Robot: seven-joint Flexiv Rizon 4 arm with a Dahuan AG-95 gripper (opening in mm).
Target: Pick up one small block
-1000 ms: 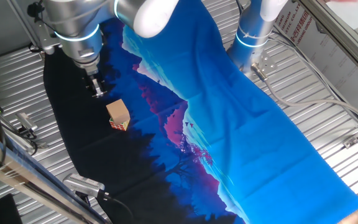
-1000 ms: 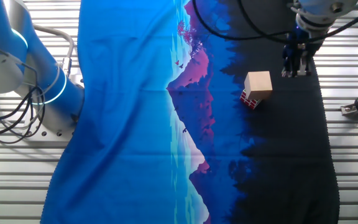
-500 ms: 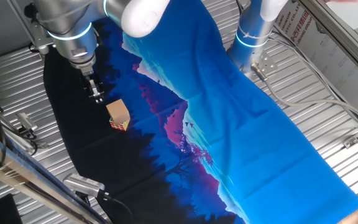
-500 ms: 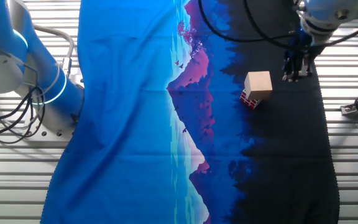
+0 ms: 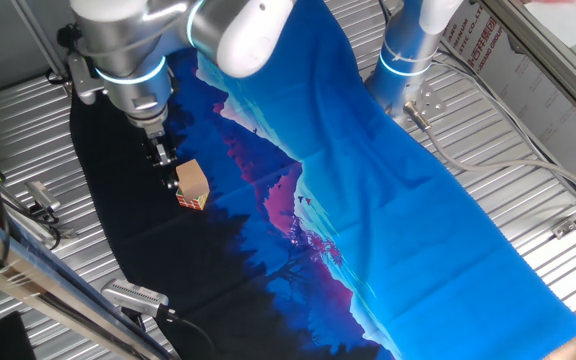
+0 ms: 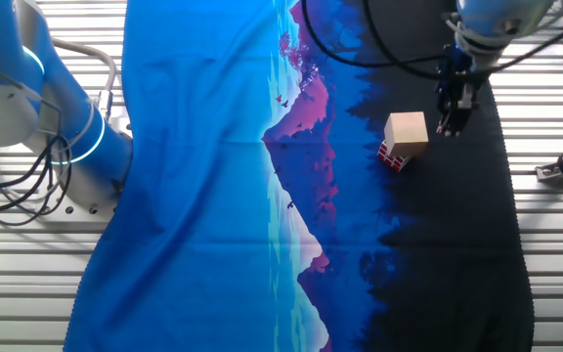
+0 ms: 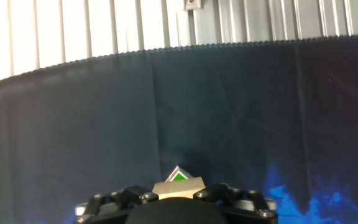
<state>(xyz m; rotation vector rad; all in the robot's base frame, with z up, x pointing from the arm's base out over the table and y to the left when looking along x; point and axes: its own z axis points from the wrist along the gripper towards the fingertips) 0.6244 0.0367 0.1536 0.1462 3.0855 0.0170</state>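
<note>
Approach step: gripper hangs low, just beside the small block, which sits stacked on the puzzle cube on the dark end of the cloth. The fingers are spread. Block not grasped yet. Next, probably centre over the block, straddle it, close without knocking the stack

- One fixed view: high, oblique, from one side of the cloth.
- Other fixed view: near top-down, opposite side; both share the cloth.
- Hand view: close, low, facing the cloth's edge.
</note>
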